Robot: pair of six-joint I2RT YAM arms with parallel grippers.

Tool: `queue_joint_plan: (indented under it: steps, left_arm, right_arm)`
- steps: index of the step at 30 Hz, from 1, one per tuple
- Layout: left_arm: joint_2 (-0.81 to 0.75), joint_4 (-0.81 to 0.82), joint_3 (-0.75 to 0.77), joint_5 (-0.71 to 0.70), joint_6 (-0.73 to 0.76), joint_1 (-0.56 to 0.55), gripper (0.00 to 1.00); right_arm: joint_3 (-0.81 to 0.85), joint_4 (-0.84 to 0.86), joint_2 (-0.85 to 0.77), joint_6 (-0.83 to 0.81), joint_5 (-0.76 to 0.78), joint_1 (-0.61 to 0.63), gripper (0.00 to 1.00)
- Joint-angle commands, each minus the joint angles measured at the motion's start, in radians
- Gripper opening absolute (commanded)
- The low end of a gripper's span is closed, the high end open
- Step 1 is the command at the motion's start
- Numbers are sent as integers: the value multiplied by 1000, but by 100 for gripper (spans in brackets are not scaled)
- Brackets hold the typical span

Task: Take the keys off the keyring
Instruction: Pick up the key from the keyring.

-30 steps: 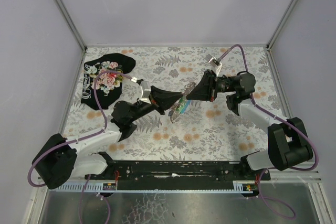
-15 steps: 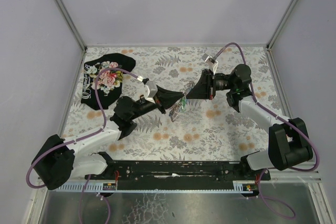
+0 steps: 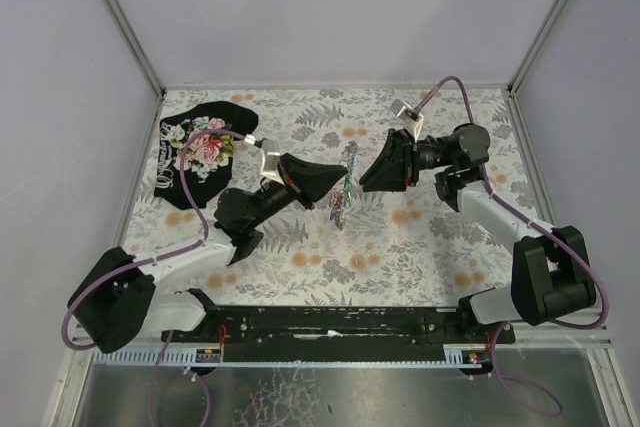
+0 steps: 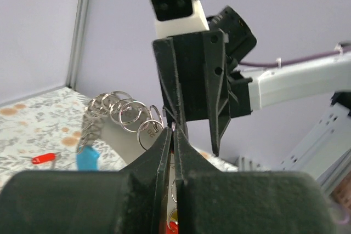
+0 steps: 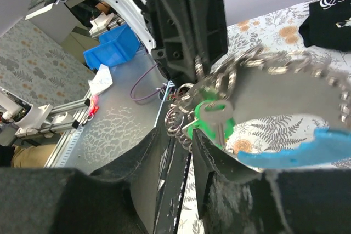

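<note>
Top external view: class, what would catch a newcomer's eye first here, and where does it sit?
At centre frame the left gripper, pinched shut on the keyring, faces the open right gripper, with the bunch dangling between them. A green key shows brightly in the right wrist view. At the far left lies a black floral cloth.
</note>
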Motion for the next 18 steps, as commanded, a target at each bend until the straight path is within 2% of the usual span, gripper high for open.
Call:
queue_joint_plan:
  steps: [1, 8, 10, 11, 12, 13, 14, 15, 16, 18]
  left_arm:
    - [55, 246, 28, -3, -321, 65, 0]
    - [70, 184, 58, -44, -359, 79, 0]
    - [88, 193, 69, -52, -402, 79, 0]
    - [100, 203, 72, -53, -426, 80, 0]
    - [113, 223, 74, -51, -452, 84, 0]
    - [125, 255, 74, -44, -477, 91, 0]
    - [145, 290, 71, -35, -509, 99, 0]
    - [159, 327, 69, -25, -540, 111, 0]
    - [173, 358, 69, -13, -574, 121, 0]
    - [201, 409, 78, 18, -636, 142, 0]
  right_arm:
    - [57, 120, -49, 88, -70, -53, 37]
    - [126, -9, -42, 75, -58, -176, 38]
    - [167, -161, -21, -2, -29, -197, 38]
    - [197, -326, -13, -101, -5, -208, 38]
    - [251, -558, -7, -290, 27, -211, 39]
    - [337, -1059, -4, -555, 101, -211, 45]
    - [456, -1417, 11, -892, 220, -193, 52]
    - [564, -1617, 32, -1083, 321, -163, 54]
    - [617, -1671, 46, -1145, 335, -152, 55]
    - [634, -1658, 36, -1142, 267, -151, 53]
